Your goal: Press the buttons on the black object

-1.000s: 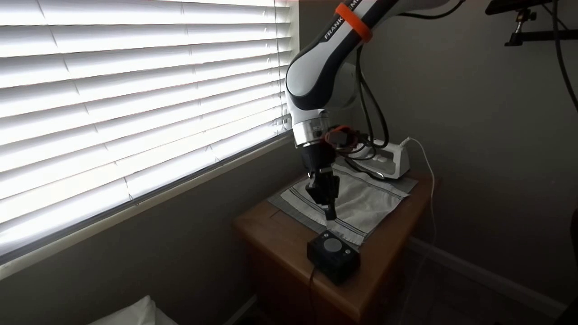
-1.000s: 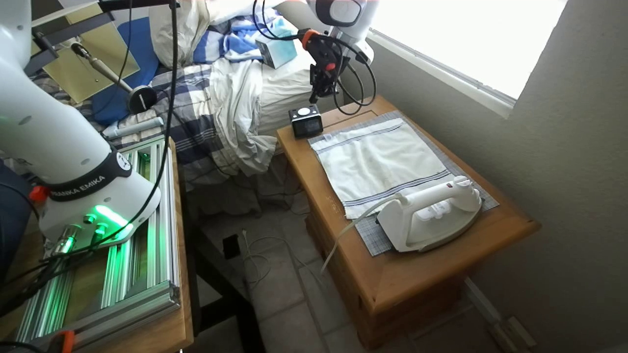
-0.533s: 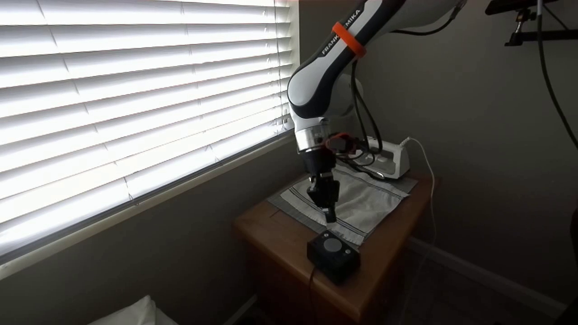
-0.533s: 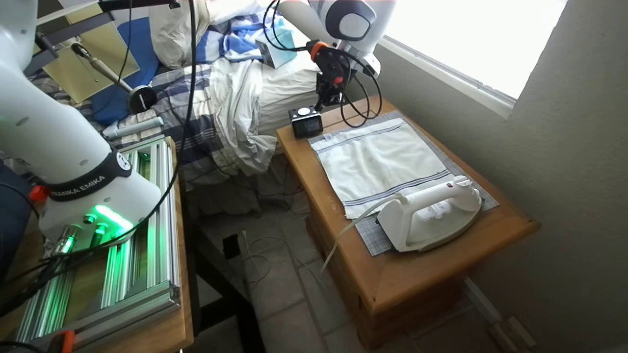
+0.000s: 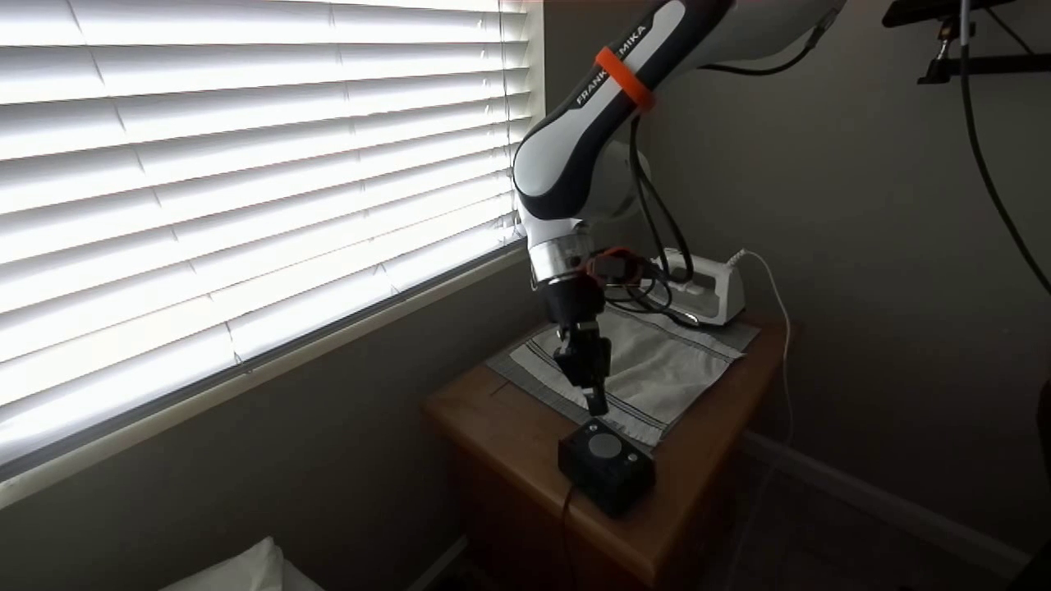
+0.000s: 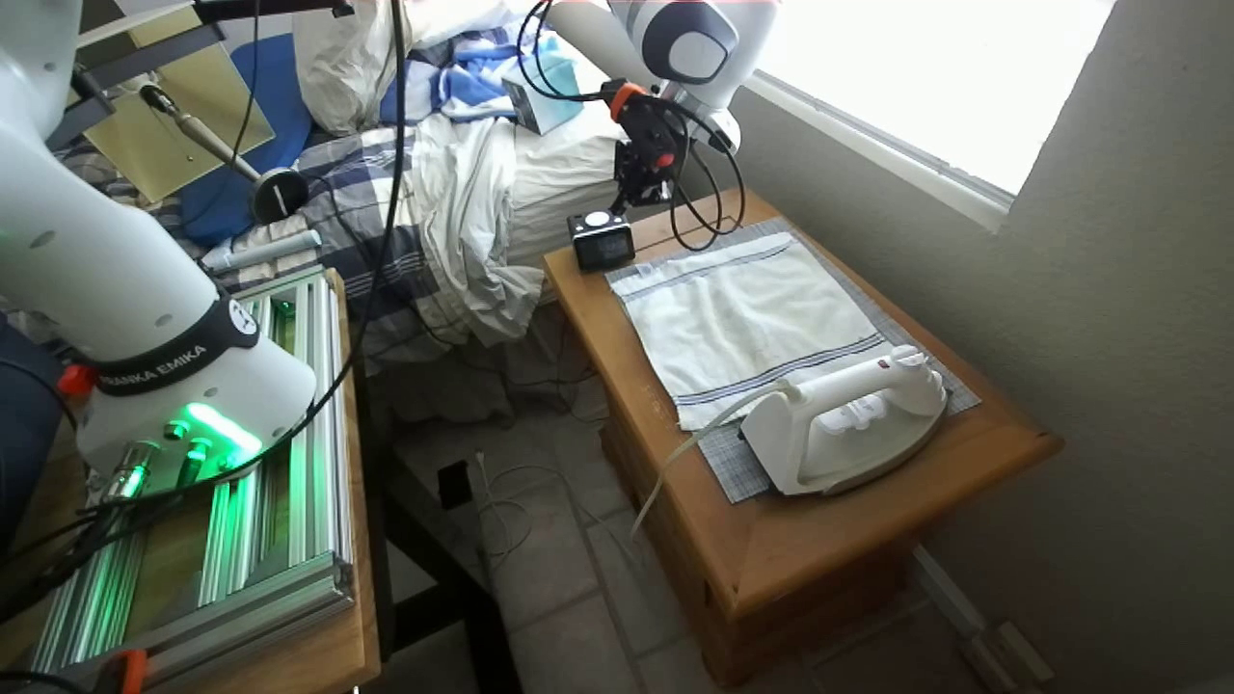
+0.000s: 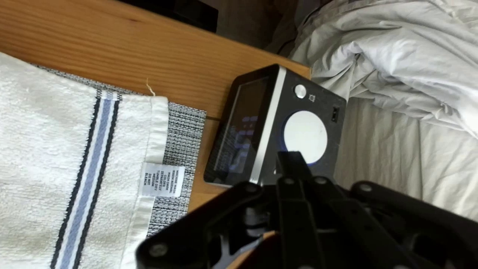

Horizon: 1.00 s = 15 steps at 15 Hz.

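Gripper (image 7: 293, 160): fingers pressed together, pointing down at the top of the black object (image 7: 274, 123). Touching or not, can't tell. Black object sits on the desk (image 6: 839, 554) at the short edge next to the bed (image 6: 472, 183), close to the corner away from the window (image 6: 916, 87). Wrist view: its top has a large round white button (image 7: 305, 132), a small silver button (image 7: 300, 91) toward that corner and a slot (image 7: 335, 114) near the bed side. Fingers overlap the rim of the white button there. In an exterior view the tips are right by the twin small button (image 5: 593, 428), at the end of the top nearer the desk's window-side edge. Screen (image 7: 241, 130) faces the towel (image 6: 747, 318); digits lit, too blurred to read. Dark cable (image 5: 566, 515) drops over the bed-side edge. Towel is white with stripes, lying on a grey placemat (image 6: 731, 467) mid-desk, between the two short edges. Care tag (image 7: 163, 179) shows at the end toward the bed. White iron (image 6: 783, 443) sits over the placemat's other end, by the short edge opposite the bed; its cord (image 6: 677, 455) runs off the long edge away from the window.
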{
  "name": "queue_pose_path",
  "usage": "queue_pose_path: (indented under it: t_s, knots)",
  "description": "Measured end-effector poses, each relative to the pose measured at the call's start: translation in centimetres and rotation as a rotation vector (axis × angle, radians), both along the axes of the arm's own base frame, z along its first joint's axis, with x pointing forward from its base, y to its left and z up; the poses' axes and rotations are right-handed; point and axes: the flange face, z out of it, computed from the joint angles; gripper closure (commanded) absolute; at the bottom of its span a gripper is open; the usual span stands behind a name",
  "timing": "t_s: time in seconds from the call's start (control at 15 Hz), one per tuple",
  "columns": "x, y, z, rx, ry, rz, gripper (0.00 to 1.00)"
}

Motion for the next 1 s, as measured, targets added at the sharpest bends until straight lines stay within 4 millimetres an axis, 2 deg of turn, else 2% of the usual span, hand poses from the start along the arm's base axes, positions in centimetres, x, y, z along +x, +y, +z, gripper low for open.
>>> queue_pose_path:
  t_s: [1.0]
  knots:
    - [0.8,-0.4,-1.6,0.033,0.057,0.012,1.00]
